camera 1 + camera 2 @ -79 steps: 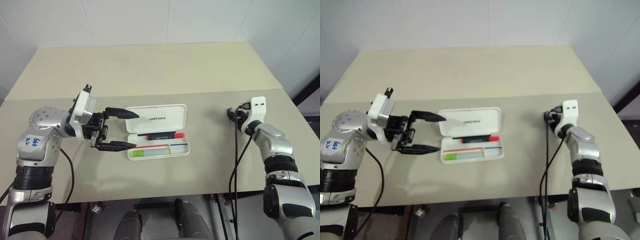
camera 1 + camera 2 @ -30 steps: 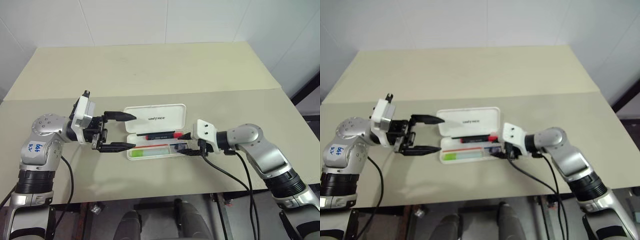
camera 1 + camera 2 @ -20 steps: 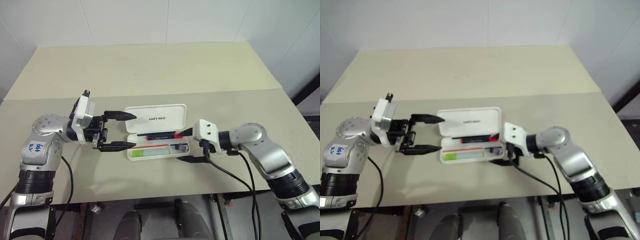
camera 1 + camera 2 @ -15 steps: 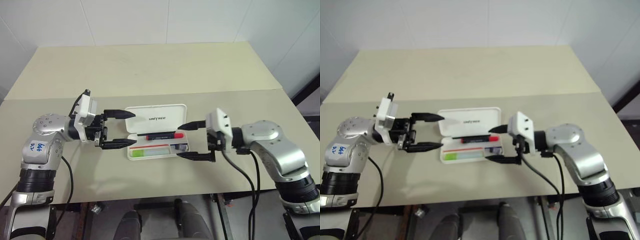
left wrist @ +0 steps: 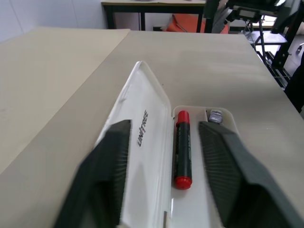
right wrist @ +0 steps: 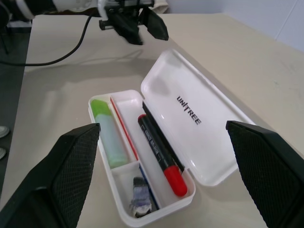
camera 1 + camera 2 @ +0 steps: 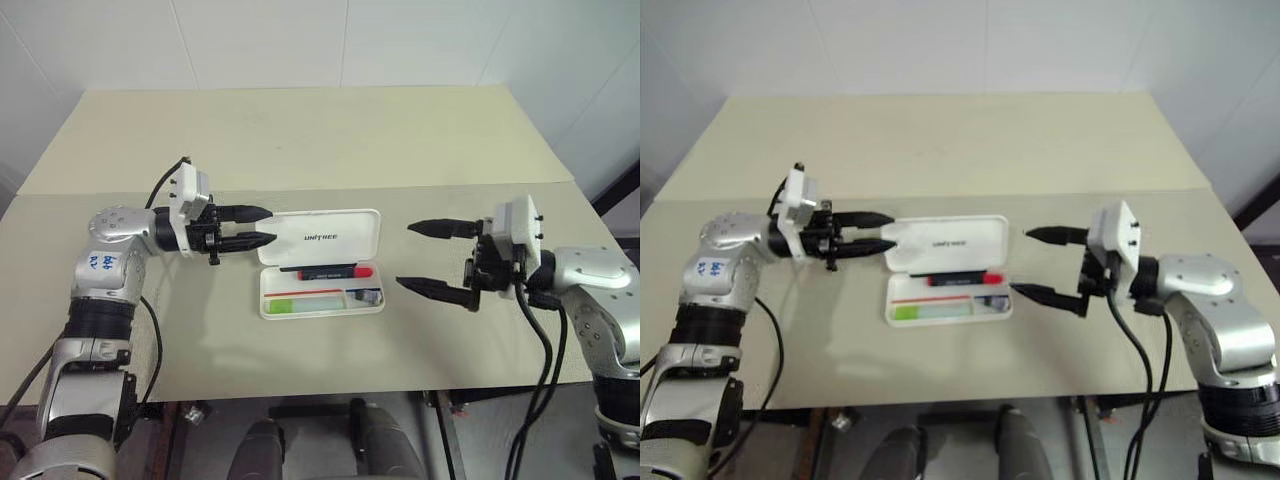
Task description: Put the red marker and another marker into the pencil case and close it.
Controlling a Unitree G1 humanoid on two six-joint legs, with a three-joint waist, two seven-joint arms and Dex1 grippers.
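The pencil case (image 7: 322,263) is seen lying open on the beige tabletop (image 7: 300,140), between the two arms. In the near compartment of its tray, the lime-green marker (image 7: 283,306) is laid lengthwise, next to the printed red stripe. A small dark object (image 6: 140,195) is seen in the small compartment at the tray's right end. In the far compartment, the red marker (image 7: 333,271) is laid lengthwise, with its red cap toward the robot's right. Behind the tray, the lid (image 7: 325,235) is folded back, with its lettering facing up.

To the right of the case and clear of it, the right gripper (image 7: 424,257) is held above the tabletop; its jaws are set wide apart and nothing is held. At the lid's left edge, the left gripper (image 7: 261,226) is positioned with its jaws narrowly apart. Whether the lid is touched cannot be told.
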